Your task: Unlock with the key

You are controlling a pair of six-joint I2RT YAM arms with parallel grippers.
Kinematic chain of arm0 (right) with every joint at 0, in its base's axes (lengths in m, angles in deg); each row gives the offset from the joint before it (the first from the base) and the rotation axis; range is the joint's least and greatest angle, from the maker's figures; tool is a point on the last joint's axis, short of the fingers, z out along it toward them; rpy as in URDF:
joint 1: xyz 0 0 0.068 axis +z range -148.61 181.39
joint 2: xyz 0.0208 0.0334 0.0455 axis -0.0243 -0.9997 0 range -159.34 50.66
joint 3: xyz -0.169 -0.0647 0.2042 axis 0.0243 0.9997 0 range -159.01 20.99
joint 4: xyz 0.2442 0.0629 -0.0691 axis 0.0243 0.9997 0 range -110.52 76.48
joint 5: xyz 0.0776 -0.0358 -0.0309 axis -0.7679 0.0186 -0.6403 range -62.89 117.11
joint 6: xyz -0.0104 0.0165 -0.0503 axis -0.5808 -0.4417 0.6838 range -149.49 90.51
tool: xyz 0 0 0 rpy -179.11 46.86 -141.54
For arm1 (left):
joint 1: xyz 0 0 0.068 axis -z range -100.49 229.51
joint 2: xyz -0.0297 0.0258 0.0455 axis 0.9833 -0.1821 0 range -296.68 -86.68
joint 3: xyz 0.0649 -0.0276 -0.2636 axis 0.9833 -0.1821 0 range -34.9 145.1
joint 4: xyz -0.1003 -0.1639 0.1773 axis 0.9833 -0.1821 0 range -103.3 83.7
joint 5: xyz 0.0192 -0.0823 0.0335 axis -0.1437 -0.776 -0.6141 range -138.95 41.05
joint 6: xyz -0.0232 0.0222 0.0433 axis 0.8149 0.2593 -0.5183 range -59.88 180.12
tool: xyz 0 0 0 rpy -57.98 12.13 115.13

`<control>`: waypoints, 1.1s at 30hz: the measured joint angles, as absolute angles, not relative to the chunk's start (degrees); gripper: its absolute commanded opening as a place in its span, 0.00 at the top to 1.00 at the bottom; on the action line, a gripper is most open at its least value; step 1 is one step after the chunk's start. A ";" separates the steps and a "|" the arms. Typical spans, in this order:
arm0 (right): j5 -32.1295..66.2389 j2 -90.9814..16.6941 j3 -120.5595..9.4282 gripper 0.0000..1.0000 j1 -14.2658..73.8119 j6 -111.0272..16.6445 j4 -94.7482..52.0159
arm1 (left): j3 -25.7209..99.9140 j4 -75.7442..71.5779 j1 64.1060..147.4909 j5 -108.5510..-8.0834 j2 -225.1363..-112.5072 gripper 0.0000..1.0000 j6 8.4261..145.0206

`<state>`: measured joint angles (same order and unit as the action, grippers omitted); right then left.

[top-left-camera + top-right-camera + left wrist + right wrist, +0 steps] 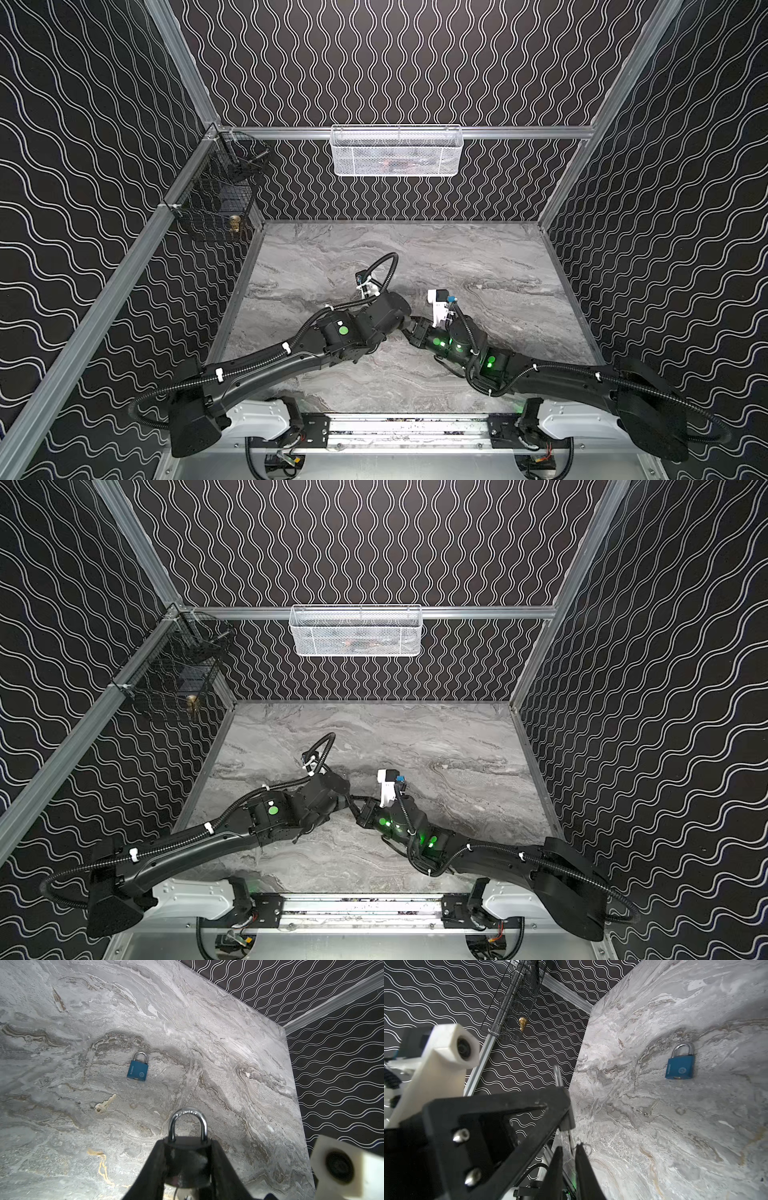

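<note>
Pinching a black chrome-shackled padlock [187, 1154], the left gripper [187, 1144] should be held steady. The right gripper's [569, 1149] jaws are slightly open.

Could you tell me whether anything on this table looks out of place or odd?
Nothing looks damaged or spilled. One oddity: a blue padlock and a loose key lie untouched on the marble table while the left pincer grips a different, dark padlock.

Left arm [187, 843], right arm [519, 862], jaws near each other over marble table [436, 737]
</note>
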<state>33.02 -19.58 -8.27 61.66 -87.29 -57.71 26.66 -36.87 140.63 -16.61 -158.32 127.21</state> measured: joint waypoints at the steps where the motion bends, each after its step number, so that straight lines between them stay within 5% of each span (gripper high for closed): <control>1: 33.02 -19.78 -8.27 0.85 61.70 -87.29 -57.75 | 26.66 -36.87 140.63 -16.59 -158.32 0.88 127.21; 16: 33.87 -20.43 -8.16 0.94 62.03 -86.99 -58.25 | 27.01 -36.72 140.59 -17.66 -158.34 0.92 125.87; 33: 35.38 -19.08 -10.10 0.86 62.01 -84.34 -53.84 | 26.98 -35.73 140.65 -19.03 -158.18 0.91 125.70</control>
